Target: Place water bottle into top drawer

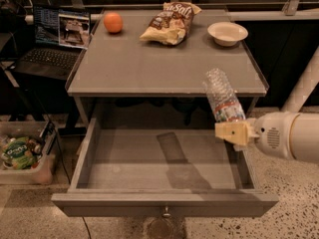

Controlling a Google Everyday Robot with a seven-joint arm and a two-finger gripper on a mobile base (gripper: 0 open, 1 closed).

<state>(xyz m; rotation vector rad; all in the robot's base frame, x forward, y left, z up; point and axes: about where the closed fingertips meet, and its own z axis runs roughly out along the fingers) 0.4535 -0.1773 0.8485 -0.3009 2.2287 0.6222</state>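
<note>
Dim, warm light falls from above onto the bench [164, 68] — everything behind it sinks into near black. The gripper [233, 133], clasping the water bottle [223, 96] above the right edge of the open top drawer [164, 205], catches the light palely, and a long dark shadow lies across the drawer floor beside it.

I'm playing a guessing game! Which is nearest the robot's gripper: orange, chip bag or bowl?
The white bowl, back right. The gripper holds the water bottle over the top drawer's right edge; chip bag and orange sit farther left.
</note>
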